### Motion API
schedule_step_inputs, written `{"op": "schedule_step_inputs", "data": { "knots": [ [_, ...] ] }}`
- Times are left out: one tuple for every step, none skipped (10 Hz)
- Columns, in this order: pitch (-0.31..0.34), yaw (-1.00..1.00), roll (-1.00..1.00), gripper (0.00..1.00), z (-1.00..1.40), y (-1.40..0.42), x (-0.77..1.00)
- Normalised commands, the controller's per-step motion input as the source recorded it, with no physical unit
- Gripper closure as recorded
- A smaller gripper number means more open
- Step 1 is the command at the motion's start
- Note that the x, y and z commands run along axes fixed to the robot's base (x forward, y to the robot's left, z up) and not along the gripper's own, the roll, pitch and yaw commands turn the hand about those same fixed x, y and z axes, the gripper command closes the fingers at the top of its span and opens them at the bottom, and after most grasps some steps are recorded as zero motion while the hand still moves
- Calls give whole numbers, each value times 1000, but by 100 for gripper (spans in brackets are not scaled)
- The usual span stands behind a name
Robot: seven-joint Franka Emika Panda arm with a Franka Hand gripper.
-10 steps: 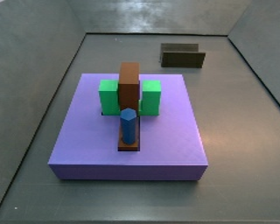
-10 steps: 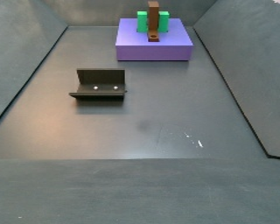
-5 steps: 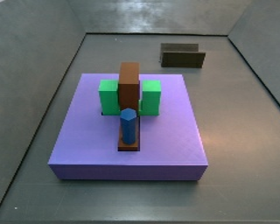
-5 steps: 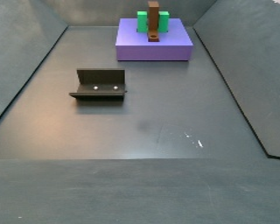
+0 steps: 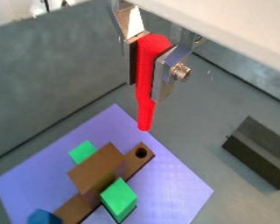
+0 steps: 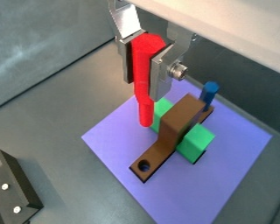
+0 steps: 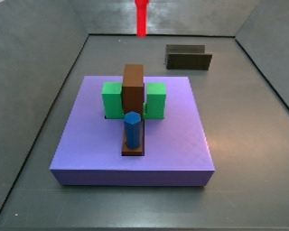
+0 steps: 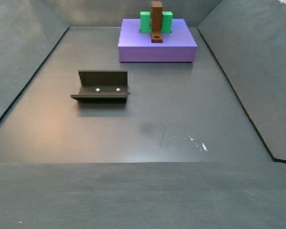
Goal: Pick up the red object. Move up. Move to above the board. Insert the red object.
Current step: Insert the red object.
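My gripper (image 5: 146, 74) is shut on the red object (image 5: 145, 98), a thin bright-red stick that hangs straight down from between the silver fingers; both wrist views show this (image 6: 143, 98). It hangs high above the lavender board (image 5: 168, 185), over the brown bar's end with the round hole (image 5: 140, 156). In a side view only the stick's lower end (image 7: 141, 16) shows, at the top edge, beyond the board (image 7: 172, 144). The gripper itself is out of frame in both side views.
On the board stand a brown bar (image 7: 134, 90), two green blocks (image 7: 112, 99) (image 7: 155, 99) and a blue peg (image 7: 133, 129). The dark fixture (image 7: 188, 58) stands on the grey floor beyond the board, also in the wrist views (image 6: 14, 182). Grey walls enclose the floor.
The red stick's lower end has come into a side view at its top edge; one second and half a second ago it was not in either side view.
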Motion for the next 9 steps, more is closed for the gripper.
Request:
{"op": "schedule_step_inputs", "data": {
  "knots": [
    [-77, 0, 0, 100, -603, 214, 120],
    [-96, 0, 0, 100, -543, 86, 0],
    [-140, 11, 0, 100, -357, 0, 0],
    [-120, 11, 14, 100, -334, 0, 0],
    [-153, 0, 37, 100, -457, 0, -6],
    [-191, 0, 49, 100, -534, 77, -86],
    [-201, 0, 69, 100, -529, 77, -126],
    [-140, 0, 109, 100, -277, 51, -77],
    [-109, 0, 96, 100, -143, 63, -46]
  ]
}}
